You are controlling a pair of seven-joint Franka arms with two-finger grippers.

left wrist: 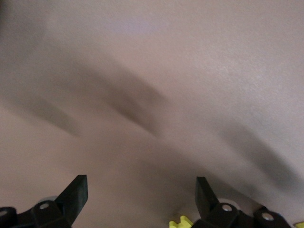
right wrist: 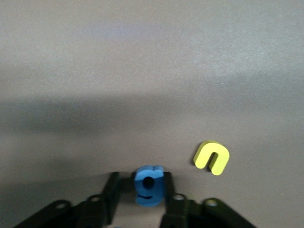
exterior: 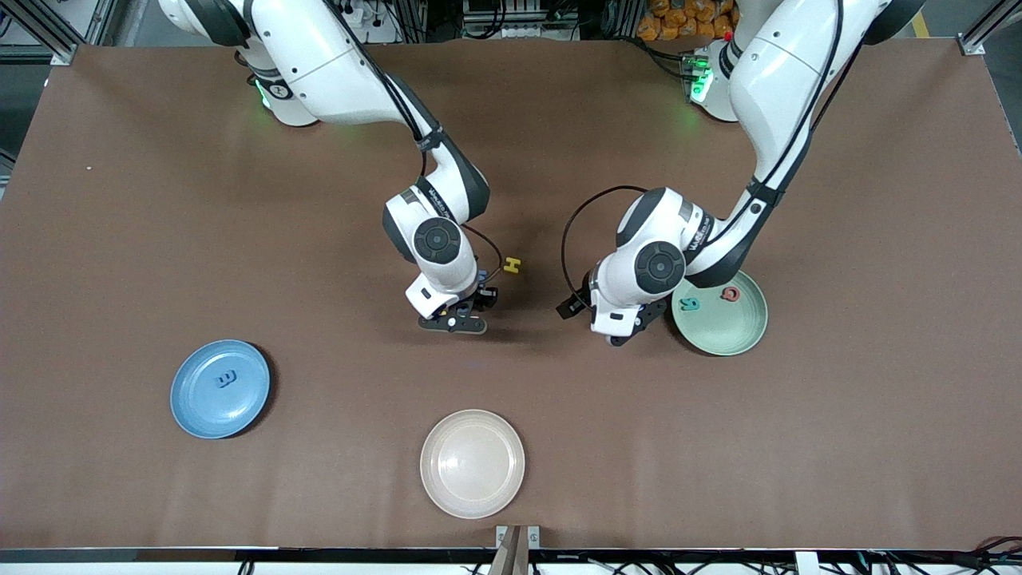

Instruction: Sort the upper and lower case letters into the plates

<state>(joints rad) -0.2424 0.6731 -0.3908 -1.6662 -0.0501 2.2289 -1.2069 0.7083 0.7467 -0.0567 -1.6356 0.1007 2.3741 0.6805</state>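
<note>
In the front view's middle, the right gripper (exterior: 463, 318) is low over the table, beside a yellow H (exterior: 512, 265); the left gripper (exterior: 621, 329) hangs by the pale green plate (exterior: 730, 335) holding a teal letter (exterior: 688, 303) and a red letter (exterior: 730, 294). At lower left, the blue plate (exterior: 192, 399) carries a blue letter (exterior: 226, 378); a cream plate (exterior: 473, 463) sits at bottom centre. In the left wrist view, the fingers (left wrist: 76, 192) stand released, nothing between them. In the right wrist view, at bottom centre, the jaws are closing around a blue g (right wrist: 150, 185) beside a yellow n (right wrist: 212, 157).
</note>
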